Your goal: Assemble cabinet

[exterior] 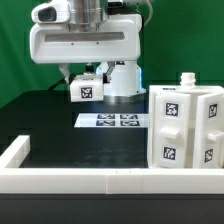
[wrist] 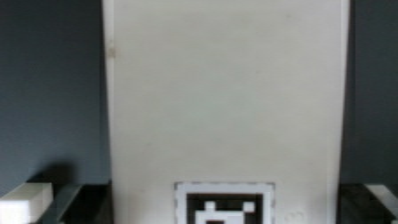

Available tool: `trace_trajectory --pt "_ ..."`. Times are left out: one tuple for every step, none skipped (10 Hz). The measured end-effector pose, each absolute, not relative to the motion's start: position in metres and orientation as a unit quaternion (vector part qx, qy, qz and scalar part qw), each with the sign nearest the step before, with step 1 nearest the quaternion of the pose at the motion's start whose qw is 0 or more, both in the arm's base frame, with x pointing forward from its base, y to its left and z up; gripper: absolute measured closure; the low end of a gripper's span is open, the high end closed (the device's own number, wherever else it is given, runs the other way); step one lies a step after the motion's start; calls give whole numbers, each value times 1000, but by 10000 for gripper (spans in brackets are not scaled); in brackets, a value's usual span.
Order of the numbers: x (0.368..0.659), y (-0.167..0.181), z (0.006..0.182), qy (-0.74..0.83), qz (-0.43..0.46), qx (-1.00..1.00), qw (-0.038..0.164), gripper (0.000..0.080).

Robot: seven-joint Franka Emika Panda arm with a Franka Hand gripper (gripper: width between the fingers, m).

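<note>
Gripper (exterior: 88, 78) is at the back of the table (exterior: 50, 125), toward the exterior view's left, just in front of the arm's base. Jaws are pinching a white block (exterior: 88, 90), held level between them with one tag facing the camera. Its underside clears the tabletop.

In the wrist view the block (wrist: 222, 100) fills the middle of the frame as a long plain white face, with a tag at the end nearest the camera (only partly in frame). Dark table shows on both sides.

Cabinet body (exterior: 185, 130) stands upright at the exterior view's right, near the front rim (exterior: 100, 182), well apart from the held block. It is white and boxy, with several tags on its two visible faces and a small white peg sticking up from its top (blurry).

Marker board (exterior: 112, 121) lies flat on the table between gripper and body, its near corner just beside the body. The rim also runs along the exterior view's left edge.
</note>
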State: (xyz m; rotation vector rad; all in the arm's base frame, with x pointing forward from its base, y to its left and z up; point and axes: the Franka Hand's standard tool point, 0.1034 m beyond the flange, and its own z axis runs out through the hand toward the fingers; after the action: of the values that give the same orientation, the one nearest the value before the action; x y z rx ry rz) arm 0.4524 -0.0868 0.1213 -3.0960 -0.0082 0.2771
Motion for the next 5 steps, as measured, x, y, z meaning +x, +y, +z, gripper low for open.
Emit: trace_trajectory --pt "454 -76 136 7 104 -994 22 241" --pt "460 -57 158 40 123 -991 22 241" --pt "474 -36 181 56 126 -990 19 241" --pt "487 -19 192 67 116 -991 14 241" --pt "491 -7 197 81 120 -989 11 241"
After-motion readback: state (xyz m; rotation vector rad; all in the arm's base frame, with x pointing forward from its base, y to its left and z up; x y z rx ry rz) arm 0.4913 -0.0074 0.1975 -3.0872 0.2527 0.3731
